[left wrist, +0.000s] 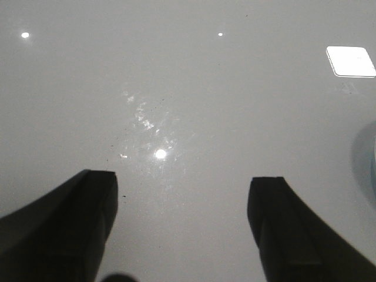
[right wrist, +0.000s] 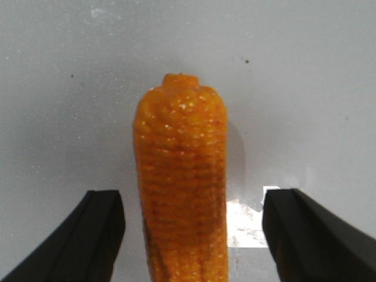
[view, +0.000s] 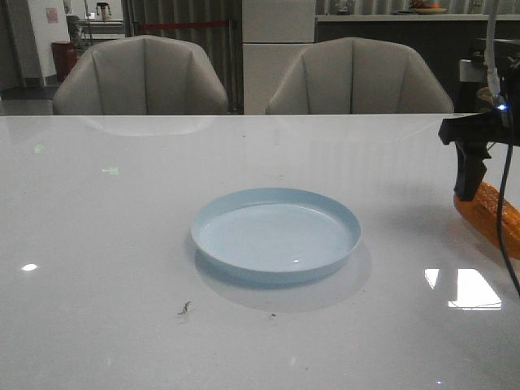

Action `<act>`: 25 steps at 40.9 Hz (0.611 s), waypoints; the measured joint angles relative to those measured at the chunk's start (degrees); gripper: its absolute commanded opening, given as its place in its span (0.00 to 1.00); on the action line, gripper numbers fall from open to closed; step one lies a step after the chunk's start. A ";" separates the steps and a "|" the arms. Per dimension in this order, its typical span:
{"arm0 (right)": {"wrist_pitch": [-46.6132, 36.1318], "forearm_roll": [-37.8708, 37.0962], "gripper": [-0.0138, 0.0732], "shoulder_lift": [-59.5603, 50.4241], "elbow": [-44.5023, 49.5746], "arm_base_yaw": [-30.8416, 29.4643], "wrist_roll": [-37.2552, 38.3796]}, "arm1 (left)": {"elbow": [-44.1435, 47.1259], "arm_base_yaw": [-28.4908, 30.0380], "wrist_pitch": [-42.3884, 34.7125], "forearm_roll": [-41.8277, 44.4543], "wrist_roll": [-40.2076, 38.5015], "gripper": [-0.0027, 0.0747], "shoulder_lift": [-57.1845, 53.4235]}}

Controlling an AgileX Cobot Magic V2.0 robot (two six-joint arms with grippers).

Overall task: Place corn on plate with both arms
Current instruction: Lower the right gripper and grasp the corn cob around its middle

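The orange corn (view: 490,215) lies on the white table at the far right, apart from the pale blue plate (view: 276,233) at the table's middle. My right gripper (view: 470,185) is open just over the corn. In the right wrist view the corn (right wrist: 181,188) lies lengthwise between the two black fingers (right wrist: 97,232), with gaps on both sides. My left gripper (left wrist: 188,194) is open and empty over bare table. It does not show in the front view. A sliver of the plate's rim (left wrist: 370,158) shows at the edge of the left wrist view.
Two grey chairs (view: 142,77) stand behind the table's far edge. A thin black cable (view: 505,203) hangs from the right arm across the corn. Small dark specks (view: 185,308) lie on the table in front of the plate.
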 measured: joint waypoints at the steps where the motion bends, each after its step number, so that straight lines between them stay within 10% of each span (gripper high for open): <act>1: 0.00 0.14 0.84 0.21 0.00 0.16 -0.74 | 0.00 0.00 0.00 0.00 0.00 0.71 0.00; 14: -1.08 0.93 0.82 2.43 0.00 1.09 -3.24 | 0.00 0.00 0.00 0.00 0.00 0.71 0.00; 25: -1.33 0.93 0.47 3.14 -0.03 1.09 -3.24 | 0.00 0.00 0.00 0.00 0.00 0.71 0.00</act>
